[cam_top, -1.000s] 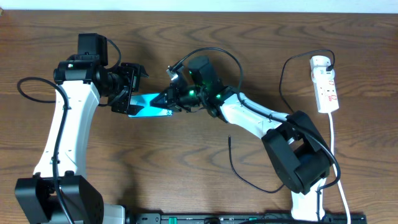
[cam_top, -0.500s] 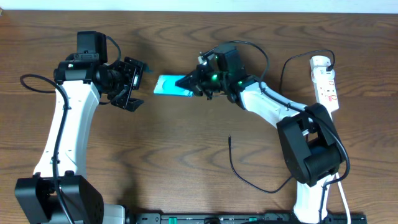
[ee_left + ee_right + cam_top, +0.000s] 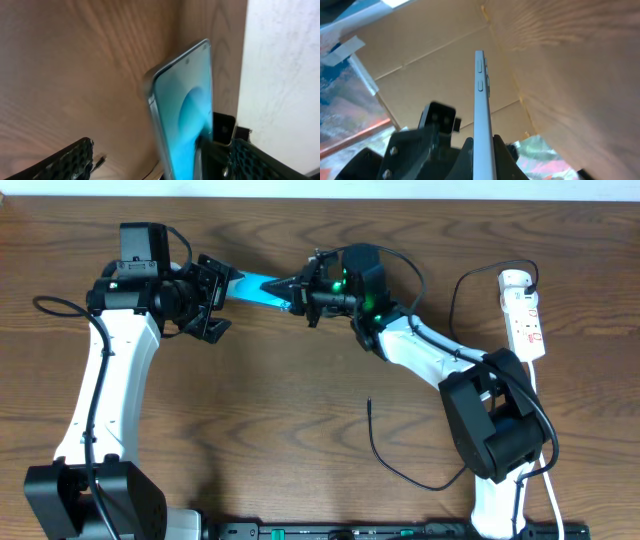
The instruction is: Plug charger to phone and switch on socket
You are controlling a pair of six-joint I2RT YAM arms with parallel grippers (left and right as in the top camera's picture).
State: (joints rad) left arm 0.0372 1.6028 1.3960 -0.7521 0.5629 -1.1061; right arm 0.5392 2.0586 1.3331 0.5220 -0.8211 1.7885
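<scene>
Pinching the phone (image 3: pixel 258 286) by its right end, the right hand (image 3: pixel 297 290) is closed firmly on it. It carries the phone clear of the table (image 3: pixel 250 430), tilted, at the far middle of the scene. The right wrist view shows the phone edge-on, with its 2 flat faces clamped between the fingers.

Just left of the phone's free end, the left hand (image 3: pixel 222 300) is spread wide and grips nothing. In its wrist view the phone stands ahead, between its 2 fingers. I cannot tell whether either finger touches it.

This looks like a handover. To do it well, the left hand should likely slide further over the free end and close squarely on the flat faces. It needs a secure grip before the right hand lets go. The port end should stay exposed, though no view shows which end that is.

The charger (image 3: pixel 369 415) lies well apart on the near right of the table, with its tip free and not yet plugged in. The socket (image 3: pixel 524 315) sits at the far right, untouched.
</scene>
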